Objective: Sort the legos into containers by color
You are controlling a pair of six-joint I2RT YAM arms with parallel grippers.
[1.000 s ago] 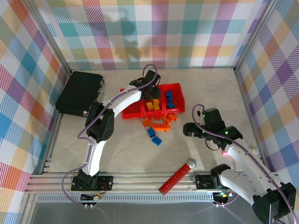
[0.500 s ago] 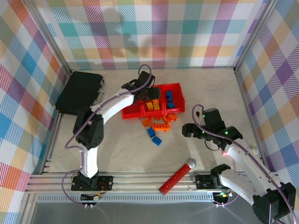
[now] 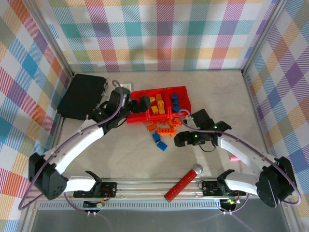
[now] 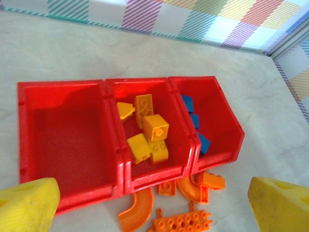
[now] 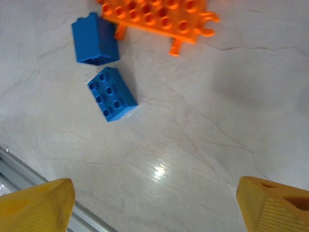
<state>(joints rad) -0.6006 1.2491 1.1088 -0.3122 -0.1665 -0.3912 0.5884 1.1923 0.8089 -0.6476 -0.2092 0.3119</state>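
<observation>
Three joined red bins (image 4: 63, 145), legos (image 4: 155, 127) partly sorted

A pale marbled table (image 3: 217, 96) is seen carrying everything here. Toward its far side, a row of three joined red bins (image 3: 179, 89) is set straight on the surface. A flat black case (image 3: 82, 95) is laid well to their left, at the table's left edge. Just in front of the bins, loose orange legos are scattered: an orange arch (image 3: 152, 126) and a studded orange plate (image 3: 165, 131), with smaller orange bits beside them. Nearer still, a first blue brick (image 3: 156, 137) is found just beside the plate. A second blue brick (image 3: 162, 145) is close by, a slim gap between them. Well apart, by the near edge, a red cylinder (image 3: 182, 182) with a silver ball end is laid at a slant.
</observation>
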